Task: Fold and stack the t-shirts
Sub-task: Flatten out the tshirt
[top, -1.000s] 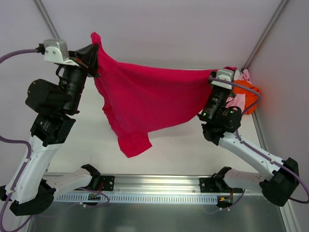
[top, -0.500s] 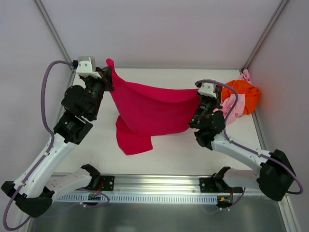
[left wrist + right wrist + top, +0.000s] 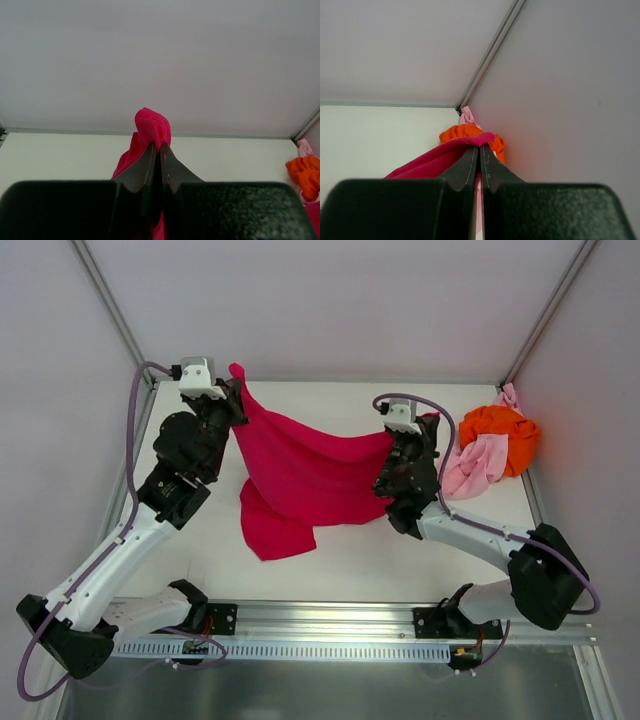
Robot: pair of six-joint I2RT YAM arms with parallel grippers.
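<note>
**Holding the crimson t-shirt up between both arms**

Top external view: the left gripper [image 3: 236, 400] is pinched tight on one upper end of the crimson t-shirt [image 3: 300, 470], above the far-left part of the table [image 3: 340, 565]. The right gripper [image 3: 396, 440] is clamped on the other end, toward the middle right. The cloth sags between them like a hammock; its lower part – one sleeve included – lies on the table on the near side. The orange t-shirt [image 3: 505, 428] sits bunched in the far-right corner. The pale pink t-shirt [image 3: 474, 466] is crumpled against its near-left side, touching it.

Left wrist view: the two fingers are pressed together with almost no gap, and a knob of crimson cloth pokes out just past their tips. More of it hangs below. At the right edge is a bit of the orange shirt, with pink just above it.

Right wrist view: the fingers are likewise closed – a crimson fold is caught at their tips and runs off to the lower left. Behind it the orange heap fills the corner, with a sliver of pink above.
</note>
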